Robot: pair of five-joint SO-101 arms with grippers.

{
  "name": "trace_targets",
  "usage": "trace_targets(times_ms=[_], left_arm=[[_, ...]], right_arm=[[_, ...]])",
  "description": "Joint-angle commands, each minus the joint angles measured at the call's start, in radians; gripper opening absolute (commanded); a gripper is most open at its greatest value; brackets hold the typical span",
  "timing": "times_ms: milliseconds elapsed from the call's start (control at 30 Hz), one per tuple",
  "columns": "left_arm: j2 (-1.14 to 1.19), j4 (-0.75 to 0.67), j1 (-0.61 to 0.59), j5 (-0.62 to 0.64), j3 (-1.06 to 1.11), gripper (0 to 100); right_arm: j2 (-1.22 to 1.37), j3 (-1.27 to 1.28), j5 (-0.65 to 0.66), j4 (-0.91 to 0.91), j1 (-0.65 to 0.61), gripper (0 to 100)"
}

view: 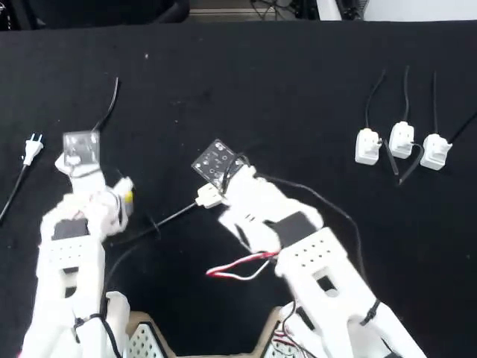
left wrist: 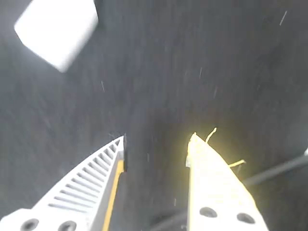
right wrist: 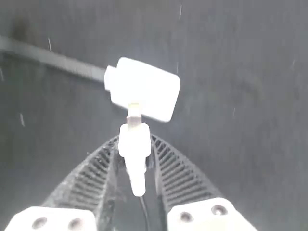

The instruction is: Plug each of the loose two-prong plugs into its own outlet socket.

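Right wrist view, plug prongs facing socket

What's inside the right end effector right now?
A white plug, pinched between the fingers, with its prong at a socket. The socket hides how far the prong is in.

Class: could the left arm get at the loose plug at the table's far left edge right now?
Probably yes. The left gripper is open and empty, and the plug lies in the open a short way off to its left.
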Motion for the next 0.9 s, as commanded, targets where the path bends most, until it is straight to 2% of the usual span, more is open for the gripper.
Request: trace_targets(times_ms=[0,200,300,400,567,867], left_arm=[[-0.008,0.02,0.059,0.021,-0.214,21],[-0.009,0.014,0.237,0.023,-0.283,21],[-0.008,-0.097,0.3,0.032,-0.239,21],[-0.017,-0.249,0.311,0.133,-0.168,21],[-0.018,-0.358,0.337,0.379,-0.054,21],[-0.02,-0.358,0.375,0.388,0.016,21]], right_arm=[[0.01,0.012,-0.087,-0.183,-0.044,1.1],[0.024,0.14,-0.241,-0.385,-0.058,1.1],[0.012,0.197,-0.247,-0.457,-0.064,1.1],[0.012,0.24,-0.247,-0.532,-0.097,1.1],[0.018,0.312,-0.239,-0.675,-0.144,1.1],[0.019,0.321,-0.242,-0.73,-0.149,1.1]])
